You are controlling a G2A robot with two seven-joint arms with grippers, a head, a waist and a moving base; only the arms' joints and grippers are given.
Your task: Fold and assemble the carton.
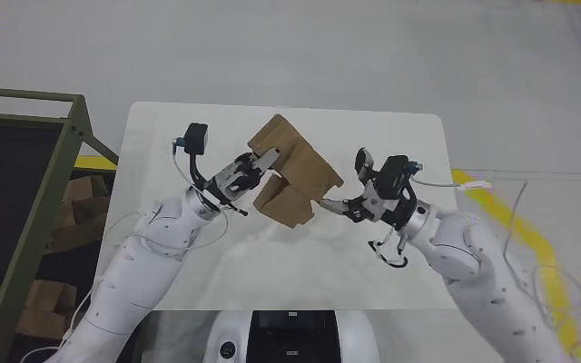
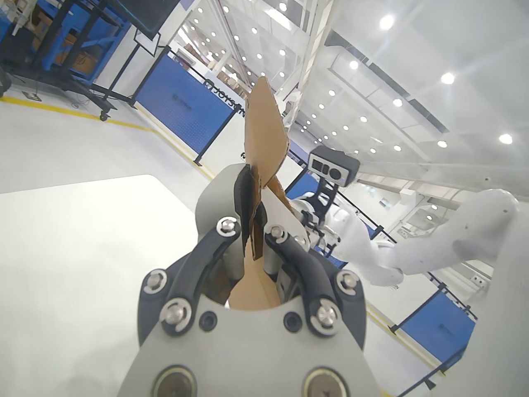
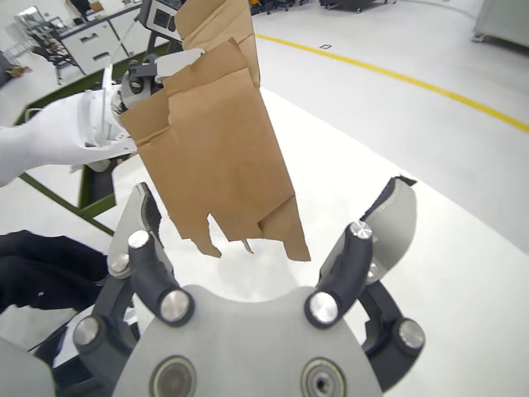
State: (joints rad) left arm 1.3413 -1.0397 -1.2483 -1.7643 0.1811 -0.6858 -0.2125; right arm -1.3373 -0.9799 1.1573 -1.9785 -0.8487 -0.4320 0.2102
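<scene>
A flat brown carton [image 1: 292, 174] hangs above the middle of the white table [image 1: 390, 263], its flaps unfolded. My left gripper [image 1: 263, 163] is shut on the carton's edge, with cardboard [image 2: 264, 134] pinched between its fingers. In the right wrist view the carton [image 3: 215, 134] hangs edge down just ahead of my right gripper [image 3: 272, 208]. That gripper [image 1: 329, 205] stands open, its fingers either side of the carton's lower corner without touching it.
A dark green metal frame [image 1: 54, 154] stands off the table's left side, with cardboard pieces [image 1: 77, 204] stacked on its lower shelf. A yellow floor line [image 1: 517, 218] runs past the table's right side.
</scene>
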